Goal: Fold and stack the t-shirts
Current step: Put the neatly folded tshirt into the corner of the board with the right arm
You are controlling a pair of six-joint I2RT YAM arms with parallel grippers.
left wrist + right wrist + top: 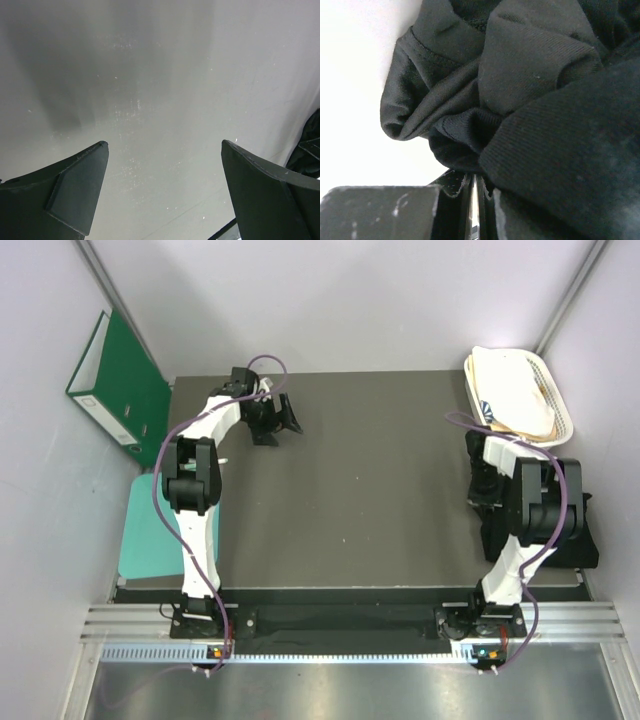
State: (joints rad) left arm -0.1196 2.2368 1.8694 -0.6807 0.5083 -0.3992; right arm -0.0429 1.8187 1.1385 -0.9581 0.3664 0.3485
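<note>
A black t-shirt (pixel 535 75) fills the right wrist view, bunched in thick folds that gather at the fingertips of my right gripper (pixel 475 177), which is shut on it. From above, the right gripper (pixel 485 492) points down at the table's right edge, beside a dark heap of black t-shirt cloth (pixel 565 540) lying on the table's front right corner. My left gripper (pixel 277 420) is far away at the back left of the table, open. Nothing lies between its fingers, only bare grey table (pixel 165 100) below the left gripper (pixel 165 145).
The grey table (pixel 370 480) spans the middle. A white plastic basket (pixel 545 375) holding cream-white cloth stands at the back right corner. A green binder (pixel 115 375) leans against the left wall, and a teal mat (pixel 148 530) lies on the front left of the table.
</note>
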